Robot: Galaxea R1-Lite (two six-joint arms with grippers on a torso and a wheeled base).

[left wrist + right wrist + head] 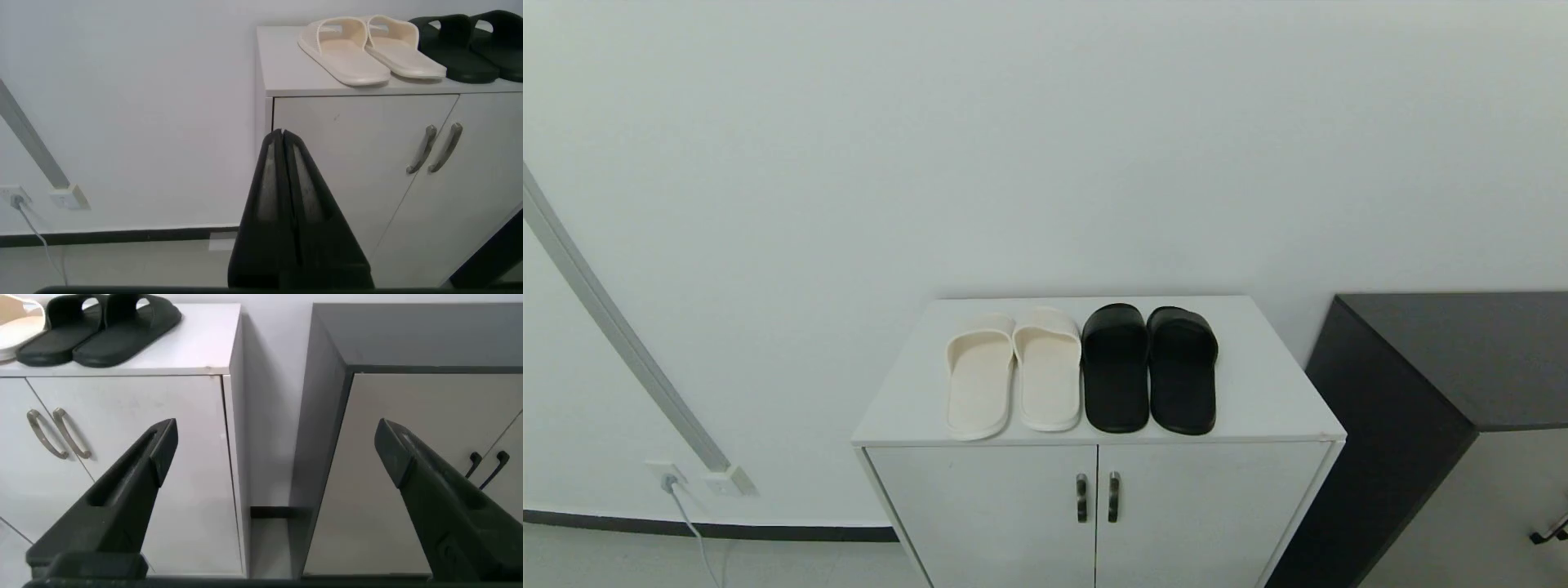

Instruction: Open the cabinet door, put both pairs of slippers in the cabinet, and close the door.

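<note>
**While both doors are shut, slippers lie on cabinet top; neither claw in contact**

As seen from its own wrist, the left claw has its two fingers pressed flat together with no gap between them. It holds nothing and touches nothing. The right claw is spread wide, fingers far apart, with nothing between them and nothing touched.

Both pairs of slippers lie on top of the white cabinet, side by side and soles down. The cream pair is on the cabinet's left half and the black pair on its right half, the inner slippers just beside each other. Each slipper's long axis runs from the cabinet's front edge to its back. Straps and toes point to the wall behind the cabinet, and heels lie near the front edge.

The cabinet's two doors are closed, and their handles stand upright on either side of the centre seam.

The left claw is in front of the cabinet's left door, below the top, with the cream pair above it and well apart. The right claw faces the gap between the cabinet's right side and a dark cabinet. The black pair is above it and well apart.
</note>
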